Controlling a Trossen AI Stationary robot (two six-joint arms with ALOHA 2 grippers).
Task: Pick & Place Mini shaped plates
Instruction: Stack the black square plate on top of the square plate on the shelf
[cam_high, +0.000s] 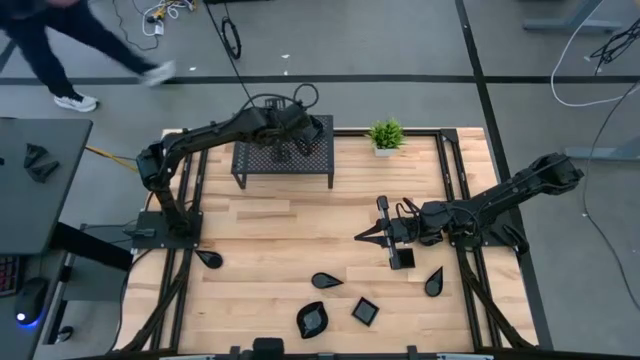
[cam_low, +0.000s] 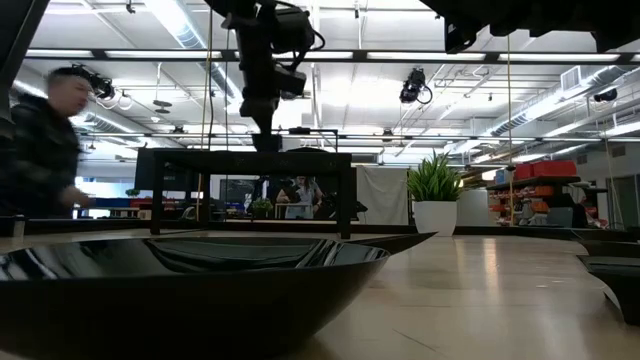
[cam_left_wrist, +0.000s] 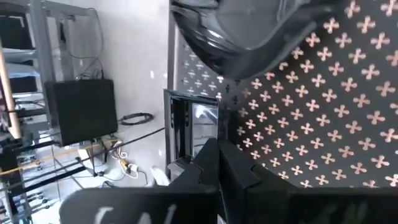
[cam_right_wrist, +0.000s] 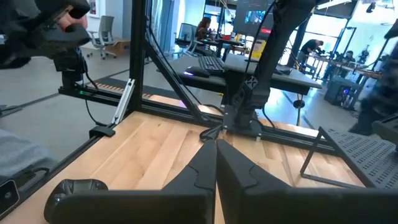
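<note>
While one glossy black dish (cam_left_wrist: 249, 37) lies on the perforated top of the black mesh rack (cam_high: 310, 165), six more mini shaped plates wait on the tabletop (cam_high: 270, 230): a teardrop plate (cam_high: 208, 258) near the left arm's base, a leaf plate (cam_high: 326, 281) towards the middle, a wavy-rim plate (cam_high: 311, 319) and a square plate (cam_high: 365, 311) at the near edge, and a second square plate (cam_high: 402, 258) with another teardrop (cam_high: 433, 282) on the right.

We see the left claw (cam_high: 283, 150) above the rack, its fingers shut on the rim of a square plate, the dish lying just beyond its tips. The right claw (cam_high: 358, 237) hangs over the tabletop, closed and empty, near the second square plate.

We judge that we are in the middle of placing a plate on the rack. We would have the right claw open, turn towards the square plate just beside it, come down over one rim and close there. The plates are shallow and slick, so we would want a low, careful grip on an edge
</note>
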